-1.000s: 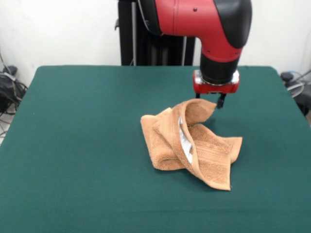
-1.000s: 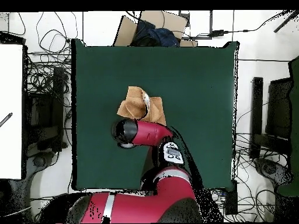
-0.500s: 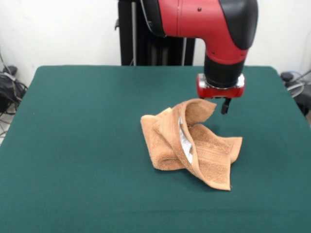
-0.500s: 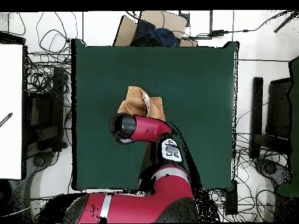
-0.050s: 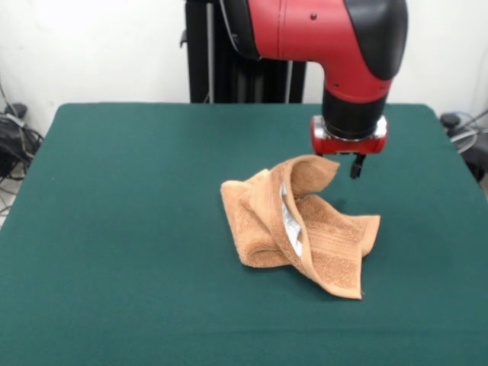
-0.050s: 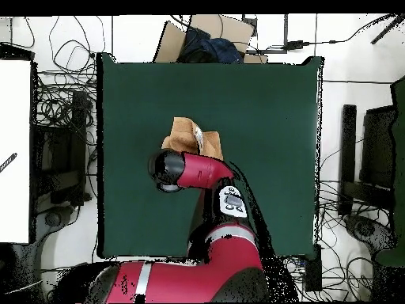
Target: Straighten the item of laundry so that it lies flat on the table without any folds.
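Note:
The item of laundry [image 5: 305, 229] is an orange-brown towel lying crumpled in a heap at the middle of the green table [image 5: 122, 229]. One corner stands up, and a white label shows in a fold. My gripper [image 5: 339, 162] hangs just behind and to the right of that raised corner, open and holding nothing. One dark finger [image 5: 354, 166] shows beside the corner; the other is hidden behind the cloth. In the overhead view the towel [image 6: 188, 136] peeks out past the arm's black and red wrist [image 6: 168, 170], which covers the gripper.
The red arm [image 6: 217, 190] reaches over the table [image 6: 261, 119] from its base side. Cables and boxes lie on the floor around the table edges. A cardboard box [image 6: 207, 36] sits beyond the far edge.
The gripper has shifted a little to the right in the front view, along the towel's raised corner. The towel has kept its shape and place.

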Tool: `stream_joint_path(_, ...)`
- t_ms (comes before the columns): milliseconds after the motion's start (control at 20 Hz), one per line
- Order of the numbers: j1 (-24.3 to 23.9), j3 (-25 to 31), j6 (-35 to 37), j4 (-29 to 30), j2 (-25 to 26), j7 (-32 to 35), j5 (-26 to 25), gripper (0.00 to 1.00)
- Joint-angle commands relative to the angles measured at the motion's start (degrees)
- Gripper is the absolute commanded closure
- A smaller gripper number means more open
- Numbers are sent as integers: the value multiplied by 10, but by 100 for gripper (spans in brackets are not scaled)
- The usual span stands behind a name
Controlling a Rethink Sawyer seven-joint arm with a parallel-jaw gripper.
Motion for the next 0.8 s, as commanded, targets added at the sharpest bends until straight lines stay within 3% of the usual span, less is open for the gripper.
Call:
stream_joint_path(50, -1, 49, 72, -36, -1, 83, 28, 0)
stream_joint_path(800, -7, 59, 107, -57, 4, 79, 34, 0)
